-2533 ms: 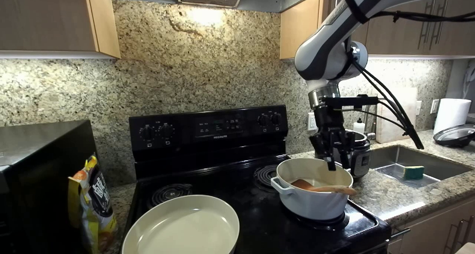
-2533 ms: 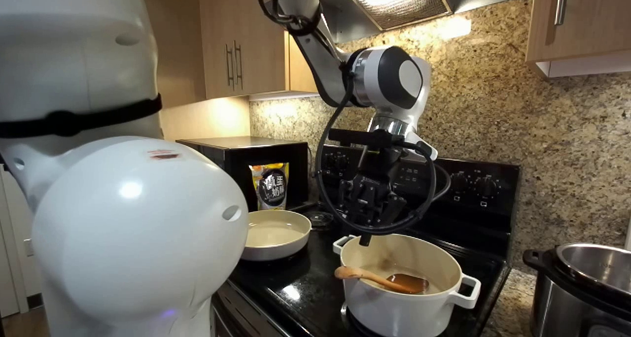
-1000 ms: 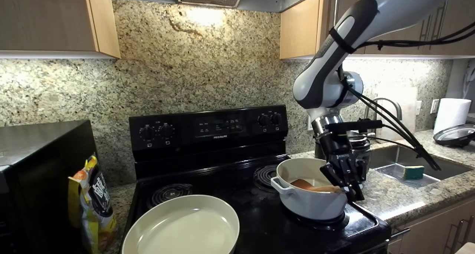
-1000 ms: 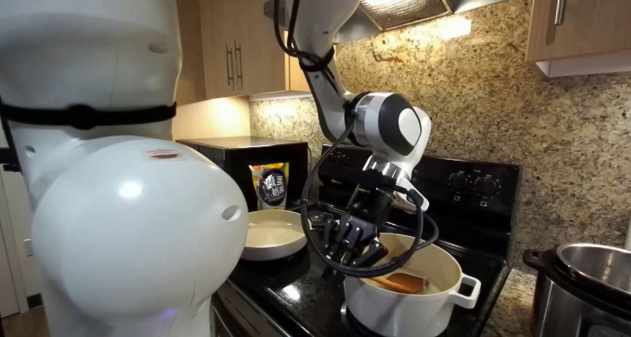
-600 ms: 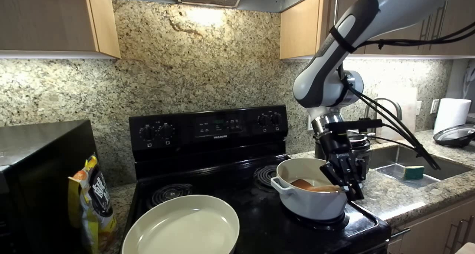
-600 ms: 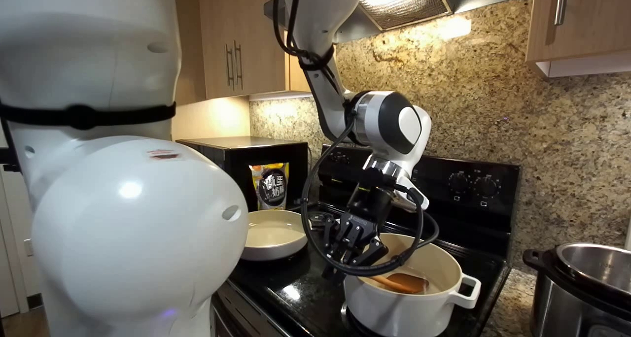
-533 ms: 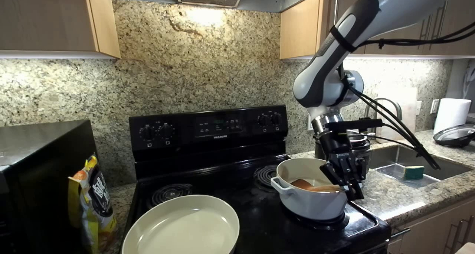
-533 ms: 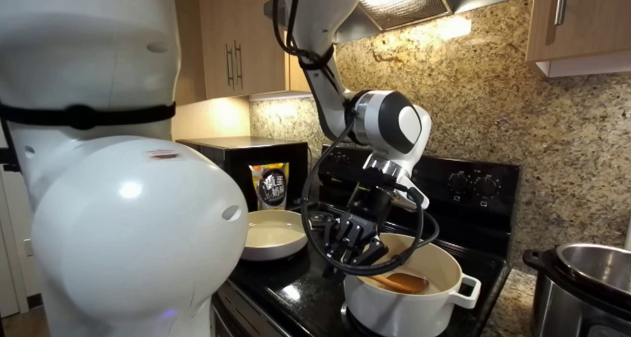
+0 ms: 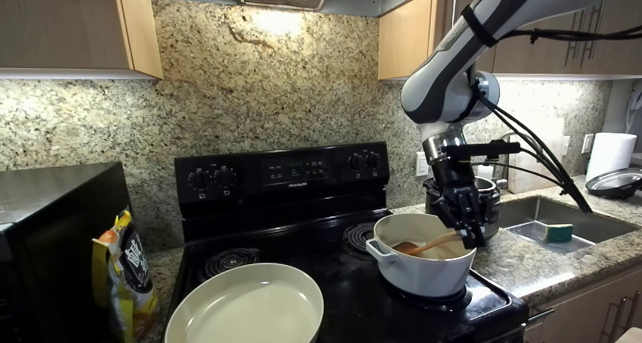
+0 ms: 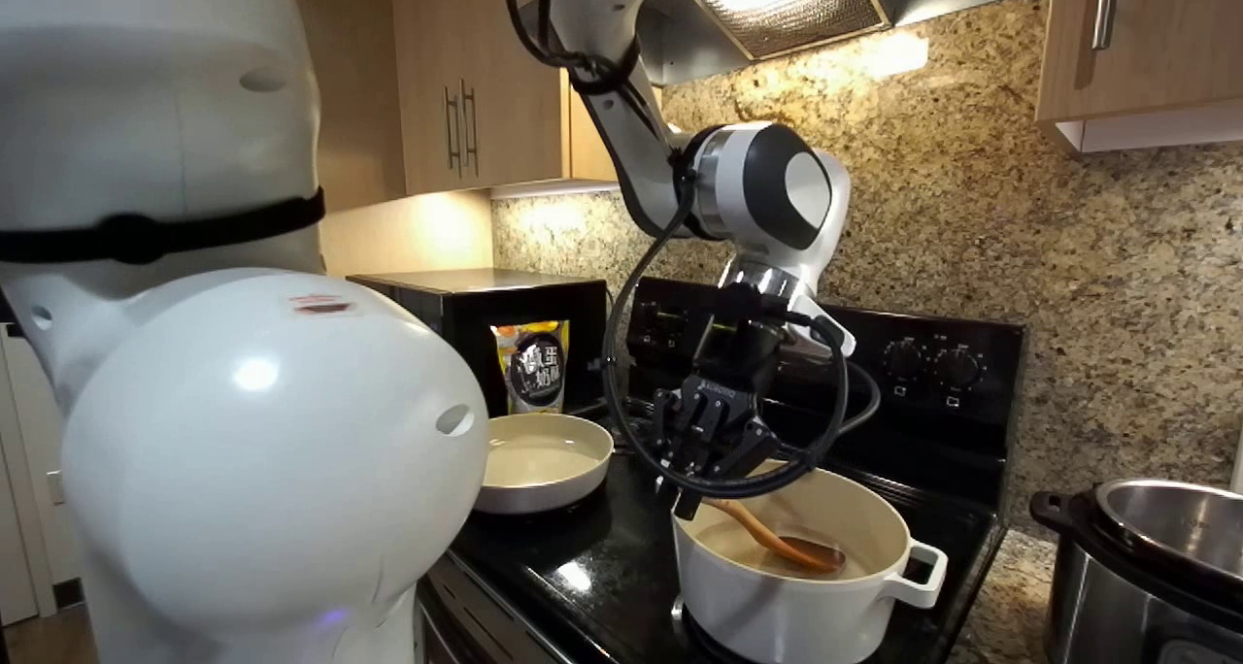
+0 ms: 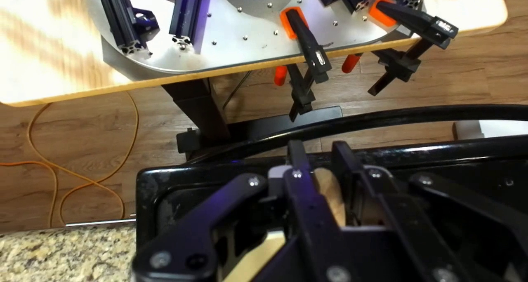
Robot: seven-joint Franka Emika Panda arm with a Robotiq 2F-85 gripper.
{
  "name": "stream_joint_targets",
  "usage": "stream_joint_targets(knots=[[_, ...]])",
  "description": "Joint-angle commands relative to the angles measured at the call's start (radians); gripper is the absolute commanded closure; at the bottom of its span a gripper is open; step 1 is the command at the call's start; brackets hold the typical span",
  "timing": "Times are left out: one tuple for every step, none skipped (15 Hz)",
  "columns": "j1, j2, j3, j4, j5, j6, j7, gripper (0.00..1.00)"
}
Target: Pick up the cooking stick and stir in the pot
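The cooking stick [image 9: 437,241] is a slim light-brown wooden spoon with a darker head. The pot [image 9: 424,277] is wide, round and white, and stands on a burner. My gripper [image 9: 471,240] is at the pot's rim, shut on the handle end of the stick. The stick slants from the fingers down into the pot, its head low inside. The same shows in an exterior view, with the stick [image 10: 753,525], the pot [image 10: 777,611] and the gripper [image 10: 680,502]. In the wrist view the handle [image 11: 331,193] lies between the fingers [image 11: 319,150]; the head is hidden there.
A large shallow white dish [image 9: 251,308] stands on the stove's front burner. A steel pot [image 10: 1107,596] stands on the counter beside the stove. A snack bag [image 9: 133,278] leans by the black microwave [image 9: 60,232]. A sink [image 9: 597,222] lies beyond the pot.
My gripper came down to the stick's handle, and has now risen with it. The handle end has lifted off the pot's rim and the stick is steeper. The pot has not moved.
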Motion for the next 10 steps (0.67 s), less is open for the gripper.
stream_joint_targets(knots=[[-0.020,-0.052,0.000,0.013,-0.031,0.009,0.029,0.93],[-0.026,-0.050,-0.004,0.021,-0.033,0.012,0.030,0.93],[-0.035,-0.044,-0.010,0.029,-0.035,0.013,0.031,0.93],[-0.043,-0.038,-0.016,0.034,-0.035,0.016,0.030,0.93],[-0.051,-0.028,-0.024,0.037,-0.033,0.017,0.024,0.93],[-0.054,-0.019,-0.030,0.037,-0.027,0.015,0.018,0.93],[-0.055,-0.009,-0.030,0.032,-0.028,0.020,0.018,0.93],[-0.054,-0.001,-0.031,0.030,-0.025,0.022,0.016,0.93],[-0.052,0.006,-0.031,0.028,-0.023,0.021,0.015,0.93],[-0.047,0.013,-0.027,0.026,-0.024,0.020,0.017,0.93]])
